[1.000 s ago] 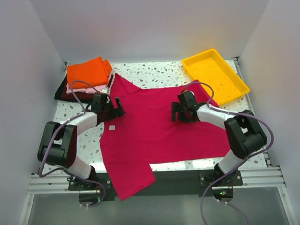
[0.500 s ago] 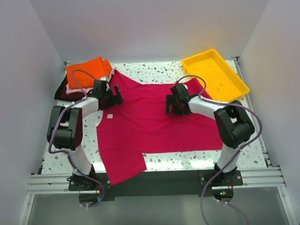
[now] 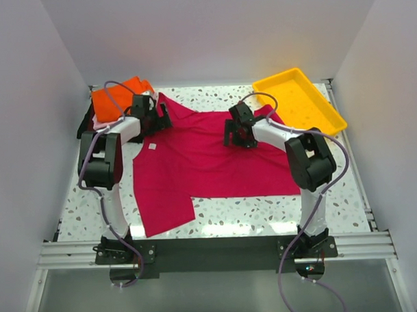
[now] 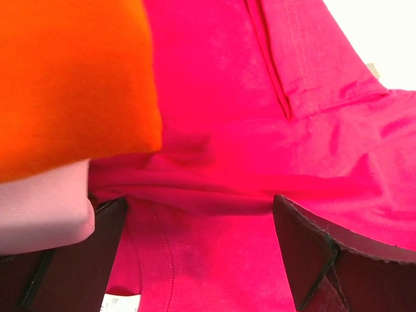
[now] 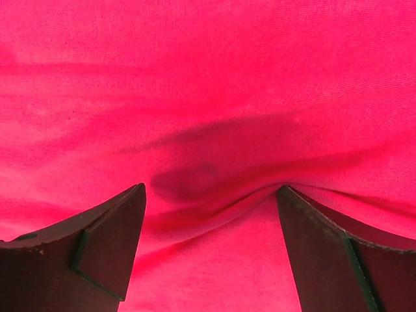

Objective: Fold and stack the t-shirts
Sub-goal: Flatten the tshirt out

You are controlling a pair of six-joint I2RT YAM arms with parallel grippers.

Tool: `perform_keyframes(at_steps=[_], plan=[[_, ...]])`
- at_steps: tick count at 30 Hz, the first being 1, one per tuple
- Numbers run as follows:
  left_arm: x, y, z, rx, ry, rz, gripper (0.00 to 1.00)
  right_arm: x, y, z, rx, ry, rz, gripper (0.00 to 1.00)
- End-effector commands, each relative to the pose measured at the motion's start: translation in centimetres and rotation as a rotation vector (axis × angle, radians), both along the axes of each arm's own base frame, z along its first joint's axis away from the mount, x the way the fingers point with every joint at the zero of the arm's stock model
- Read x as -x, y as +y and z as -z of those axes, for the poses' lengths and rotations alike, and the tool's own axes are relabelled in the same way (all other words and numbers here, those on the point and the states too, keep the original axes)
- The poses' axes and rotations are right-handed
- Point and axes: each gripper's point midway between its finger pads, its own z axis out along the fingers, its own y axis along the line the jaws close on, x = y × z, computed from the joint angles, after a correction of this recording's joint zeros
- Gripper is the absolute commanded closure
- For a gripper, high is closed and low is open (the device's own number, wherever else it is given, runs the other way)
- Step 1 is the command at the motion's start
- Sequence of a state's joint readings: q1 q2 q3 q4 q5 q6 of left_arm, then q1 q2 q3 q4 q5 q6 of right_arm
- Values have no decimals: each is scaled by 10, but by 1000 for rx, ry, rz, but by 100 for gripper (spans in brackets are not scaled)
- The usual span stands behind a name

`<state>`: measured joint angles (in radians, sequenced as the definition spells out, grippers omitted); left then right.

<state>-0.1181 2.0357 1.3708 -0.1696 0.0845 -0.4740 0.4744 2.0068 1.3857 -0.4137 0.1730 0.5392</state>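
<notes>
A crimson-magenta t-shirt (image 3: 209, 163) lies spread over the middle of the table, its white neck label (image 3: 152, 147) on the left. My left gripper (image 3: 158, 119) is open over the shirt's collar end, next to a stack of folded t-shirts topped by an orange one (image 3: 116, 99). In the left wrist view the orange shirt (image 4: 71, 84) and a pale pink one (image 4: 39, 214) sit close on the left, with crimson cloth (image 4: 260, 130) between the fingers (image 4: 312, 253). My right gripper (image 3: 233, 133) is open on the shirt's body. A raised wrinkle of cloth (image 5: 214, 182) lies between its fingers (image 5: 97, 247).
A yellow plastic tray (image 3: 317, 128) stands at the back right. A dark maroon shirt (image 3: 81, 126) is at the bottom of the stack by the left wall. One sleeve (image 3: 162, 212) of the crimson shirt reaches toward the front edge.
Both arms have reached toward the back of the table. The crimson shirt slid back with them, and its near sleeve no longer hangs over the front edge.
</notes>
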Motion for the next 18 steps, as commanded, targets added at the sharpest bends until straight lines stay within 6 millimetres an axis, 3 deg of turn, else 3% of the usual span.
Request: perform_keyframes(at_steps=[1,7,11,12,16,17,18], plan=[[-20,-6,-10,21,-48,58,0,2,-11,20,8,84,47,15],[-26,-27,-65,27,-162,115,0,-13,-1,-16,-2,25,-44,15],[-1,-49,-107,-7,-232,144,0,-4,-3,-47,-15,-31,-76,15],[6,-52,-111,-8,-239,147,0,-1,-3,-64,-31,-65,-80,15],[46,-60,-122,-15,-240,152,0,22,1,-80,-83,-79,-135,15],[62,-58,-104,-25,-197,151,0,33,-2,-71,-76,-56,-140,15],[71,-56,-100,-21,-185,143,0,39,-1,-77,-82,-68,-148,15]])
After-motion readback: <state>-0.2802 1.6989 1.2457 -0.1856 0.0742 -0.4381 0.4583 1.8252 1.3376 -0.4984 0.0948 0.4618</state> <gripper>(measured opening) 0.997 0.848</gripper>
